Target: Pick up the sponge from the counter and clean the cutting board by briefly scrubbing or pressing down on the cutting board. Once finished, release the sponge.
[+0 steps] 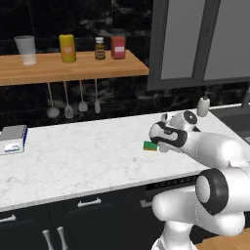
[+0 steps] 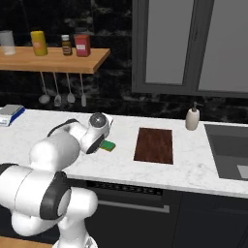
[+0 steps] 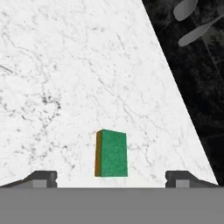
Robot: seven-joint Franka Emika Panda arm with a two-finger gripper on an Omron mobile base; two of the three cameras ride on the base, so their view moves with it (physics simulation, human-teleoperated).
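The sponge [image 3: 111, 153], green on top with an orange side, lies flat on the white marble counter [image 3: 65, 87]. My gripper [image 3: 114, 180] is open and hovers just above it, with one dark fingertip to either side and apart from it. From the left base the sponge [image 1: 150, 145] peeks out beside the white hand. From the right base the sponge [image 2: 109, 145] sits just left of the dark reddish-brown cutting board [image 2: 154, 145], which lies bare on the counter [image 2: 193, 167].
A soap dispenser [image 2: 193, 117] stands to the right of the board and a sink [image 2: 227, 150] lies to its right. A grey-and-white box [image 1: 13, 139] rests at the counter's far left. A wooden shelf [image 1: 73, 66] with jars and hanging utensils [image 1: 73, 105] lines the back wall.
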